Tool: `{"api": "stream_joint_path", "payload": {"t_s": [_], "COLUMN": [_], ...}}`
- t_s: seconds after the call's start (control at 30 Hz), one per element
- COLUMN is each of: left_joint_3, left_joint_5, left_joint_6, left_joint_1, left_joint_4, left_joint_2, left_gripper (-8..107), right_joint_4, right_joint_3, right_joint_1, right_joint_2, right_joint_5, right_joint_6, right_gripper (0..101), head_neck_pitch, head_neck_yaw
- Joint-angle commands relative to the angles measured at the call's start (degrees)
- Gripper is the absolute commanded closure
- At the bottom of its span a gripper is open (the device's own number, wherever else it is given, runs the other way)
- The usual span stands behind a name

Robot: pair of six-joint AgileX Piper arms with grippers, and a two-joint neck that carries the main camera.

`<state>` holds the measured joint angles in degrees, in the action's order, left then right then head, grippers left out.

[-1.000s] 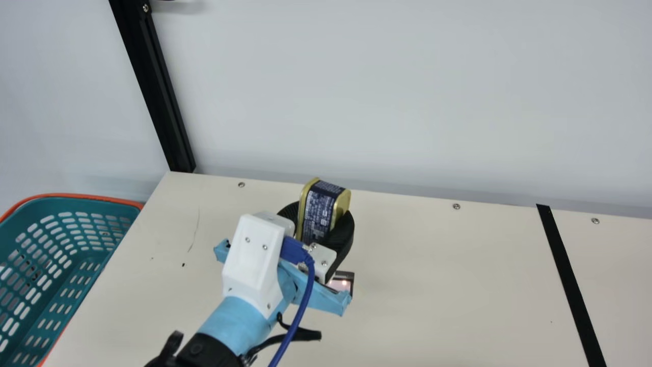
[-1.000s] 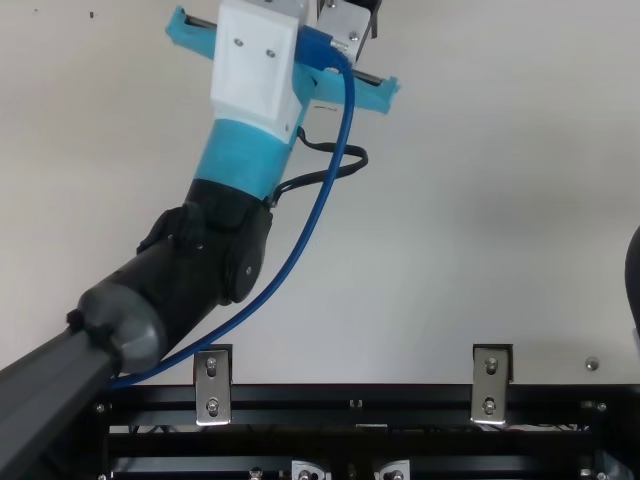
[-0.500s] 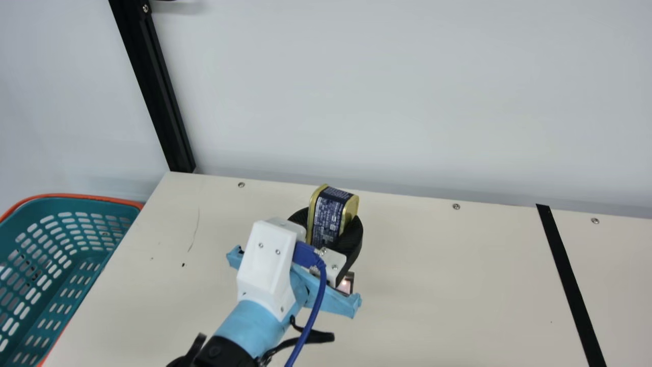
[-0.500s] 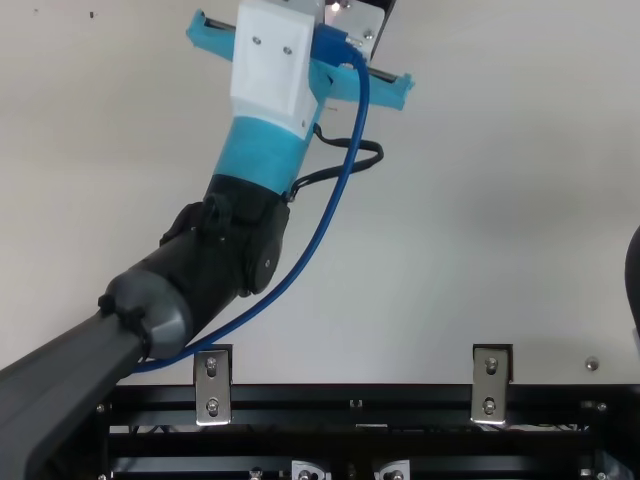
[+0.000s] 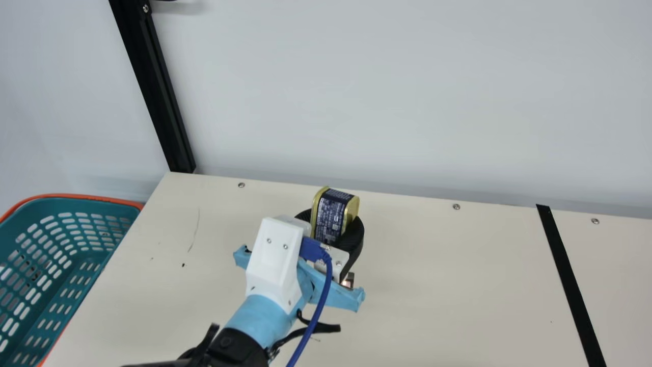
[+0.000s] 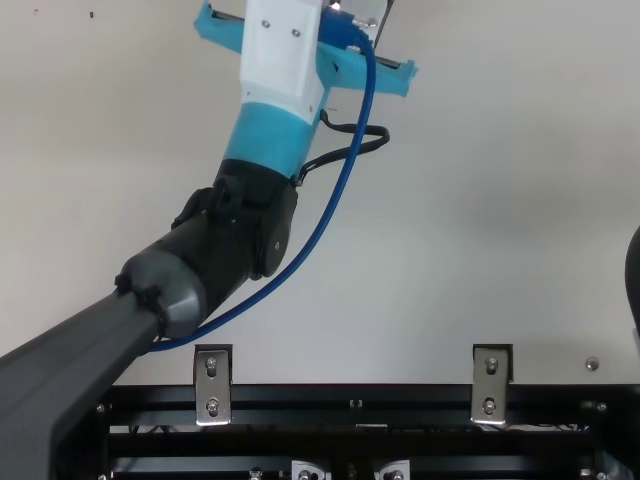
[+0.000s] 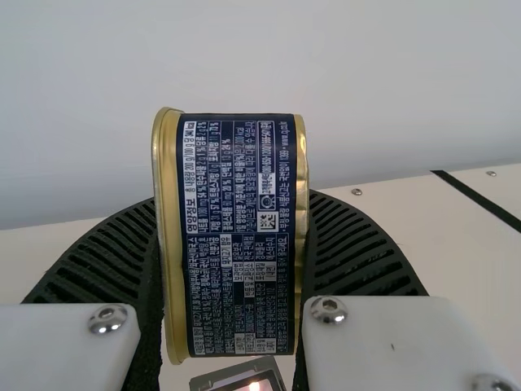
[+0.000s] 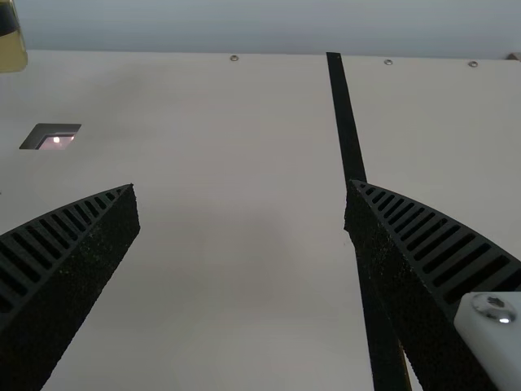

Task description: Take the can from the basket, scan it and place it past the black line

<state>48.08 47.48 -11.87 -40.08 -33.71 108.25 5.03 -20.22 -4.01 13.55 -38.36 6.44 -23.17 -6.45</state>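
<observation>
Hanging over the far part of the desk (image 5: 438,285), the can (image 5: 333,214) is clamped upright between the fingers of the left gripper (image 5: 330,220), which partly hides the lit scanner (image 5: 349,280) in the main view. A teal basket (image 5: 76,244) with an orange rim stands by the left edge, near a black post (image 5: 153,86). Off right, the black line (image 5: 569,278) runs near to far; the right gripper (image 6: 635,275) has its fingers spread apart.
</observation>
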Motion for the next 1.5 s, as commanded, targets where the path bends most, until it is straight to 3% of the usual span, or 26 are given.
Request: {"api": "stream_joint_path", "payload": {"t_s": [0.0,0.9,1.2,1.47], "left_joint_3": [0.38,6.27,4.51,3.40], "left_joint_5": [-0.04,-1.36,-5.22,-13.57], "left_joint_6": [-0.27,-2.70,-7.01,-14.89], "left_joint_1": [0.10,0.57,0.11,1.13], "left_joint_4": [-0.10,-1.47,-1.83,-0.50], "left_joint_2": [0.37,6.52,0.87,-8.56], "left_gripper": [89,89,89,89], "right_joint_4": [0.00,0.00,0.00,0.00], "right_joint_3": [0.00,0.00,0.00,0.00], "right_joint_1": [0.00,0.00,0.00,0.00], "right_joint_2": [0.00,0.00,0.00,0.00], "right_joint_5": [0.00,-0.06,-0.06,-0.06], "right_joint_6": [0.00,0.00,0.00,0.00], "right_gripper": [0,0,0,0], "head_neck_pitch": [-1.83,-1.83,-1.83,-1.83], "head_neck_yaw": [0.93,0.93,0.93,0.93]}}
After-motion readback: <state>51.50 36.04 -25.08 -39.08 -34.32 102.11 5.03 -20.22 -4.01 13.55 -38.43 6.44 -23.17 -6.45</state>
